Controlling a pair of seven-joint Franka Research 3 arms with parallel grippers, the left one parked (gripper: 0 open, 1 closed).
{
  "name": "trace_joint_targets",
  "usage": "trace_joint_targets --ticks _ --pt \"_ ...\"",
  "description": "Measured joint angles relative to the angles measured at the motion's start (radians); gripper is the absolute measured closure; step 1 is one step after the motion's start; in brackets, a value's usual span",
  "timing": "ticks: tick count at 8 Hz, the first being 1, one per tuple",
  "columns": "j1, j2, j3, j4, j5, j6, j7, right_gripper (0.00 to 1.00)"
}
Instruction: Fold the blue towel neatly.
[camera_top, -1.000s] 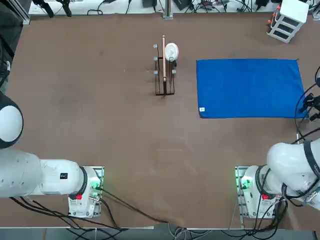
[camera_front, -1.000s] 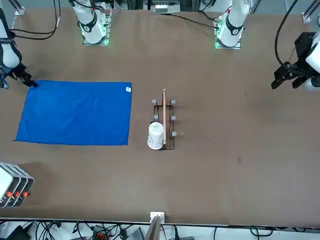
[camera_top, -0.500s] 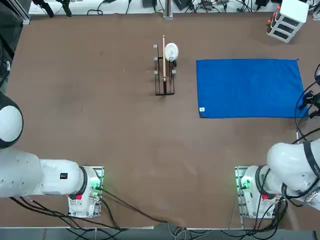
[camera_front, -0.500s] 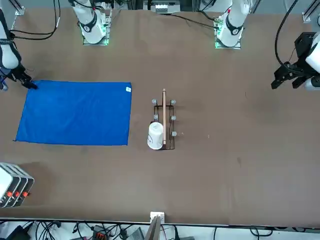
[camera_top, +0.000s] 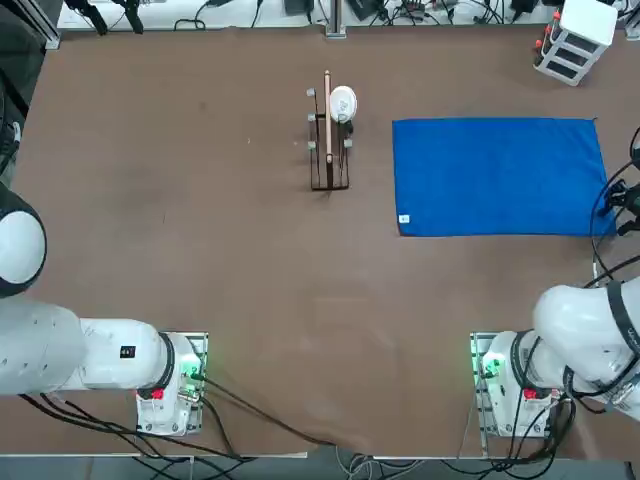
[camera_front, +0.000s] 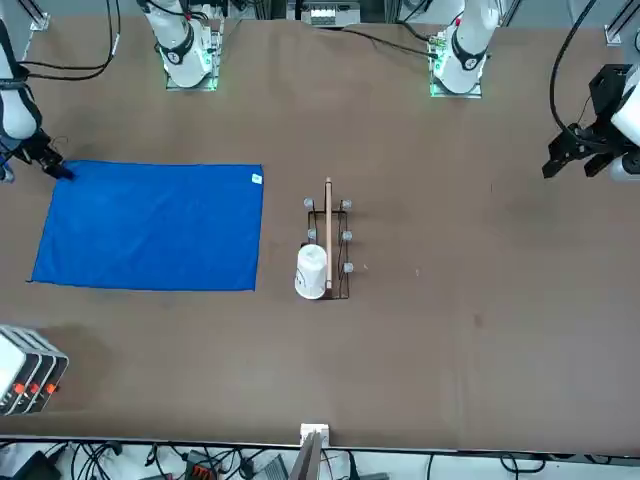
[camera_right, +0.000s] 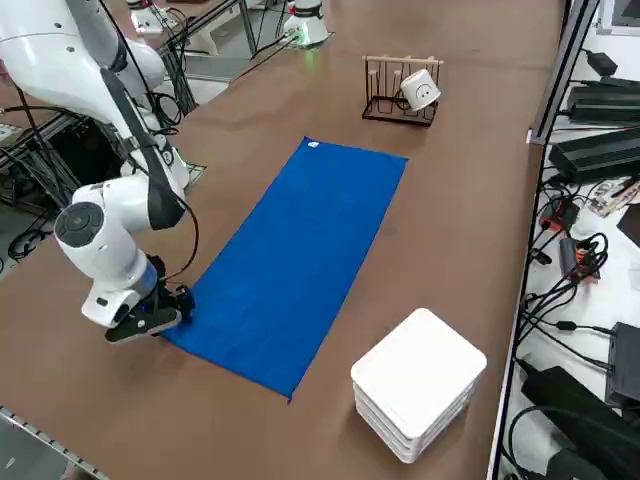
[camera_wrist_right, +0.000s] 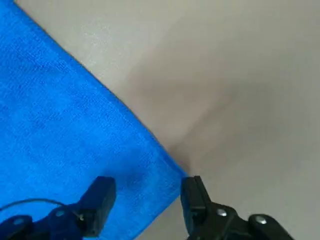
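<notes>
Brown tabletop (camera_top: 250, 270) surrounds the blue towel (camera_top: 495, 175), which lies flat and fully spread on the robot's right side of the table. Its white tag (camera_top: 404, 219) marks the corner nearest the bases on the left. To the towel's left stands a wire rack (camera_top: 329, 150) with a white mug (camera_top: 343, 103); beyond its far edge is a white slatted holder (camera_top: 577, 40).

The right gripper (camera_wrist_right: 148, 181) is at the towel's near right corner, fingers parted, with the cloth's tip between them and nothing clamped.

As to progress, no fold shows, so the folding itself seems all to do: pinch this corner, lift it over, crease, then probably fold again and square the edges.
</notes>
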Motion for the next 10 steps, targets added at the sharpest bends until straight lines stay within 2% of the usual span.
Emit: trace_joint_targets --ticks 4,6,8,10 --pt "-0.014 0.018 0.000 0.006 0.011 0.000 -0.015 0.19" --pt "-0.021 0.018 0.000 0.007 0.012 0.000 -0.022 0.23" --pt "-0.022 0.015 0.009 0.012 0.013 -0.001 -0.026 0.47" --pt "-0.022 0.014 0.020 0.014 0.012 -0.001 -0.028 0.54"
